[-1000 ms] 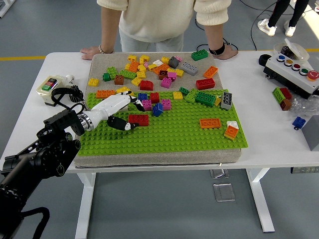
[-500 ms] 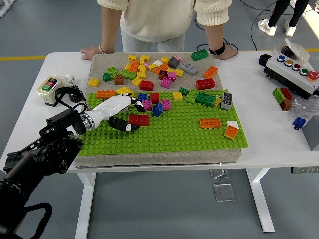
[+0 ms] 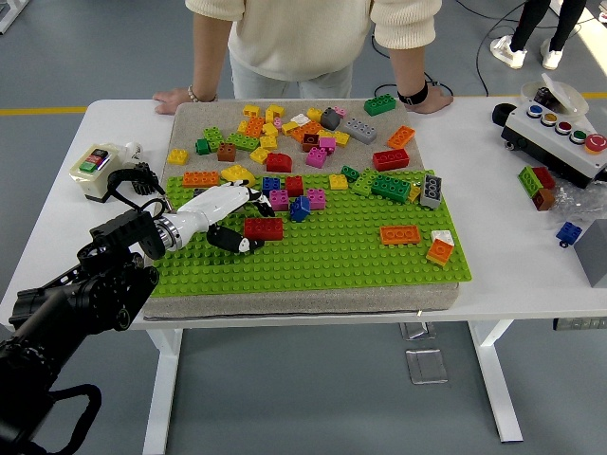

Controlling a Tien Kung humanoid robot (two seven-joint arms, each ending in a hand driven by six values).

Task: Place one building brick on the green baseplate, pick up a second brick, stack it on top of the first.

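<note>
The green baseplate [image 3: 332, 251] lies on a grey mat in the middle of the table. A red brick [image 3: 265, 228] sits on its left part. My left hand [image 3: 248, 224] reaches in from the left with its white fingers [image 3: 234, 196] spread just left of that brick; the thumb lies below the brick's left end and the fingers above it, and nothing is grasped. Several loose bricks of many colours [image 3: 303, 133] lie on the mat beyond the plate and along its far edge. An orange brick [image 3: 399, 234] sits on the plate's right part. My right arm is out of view.
A person stands at the far side, with one hand [image 3: 175, 98] and the other hand [image 3: 429, 100] resting flat on the table edge. A button box [image 3: 560, 133] and some bricks [image 3: 538, 185] are at the right. A small switch box [image 3: 98, 169] with a cable is at the left.
My left hand has stayed about where it was, near the red brick. The red brick has stayed in place.
</note>
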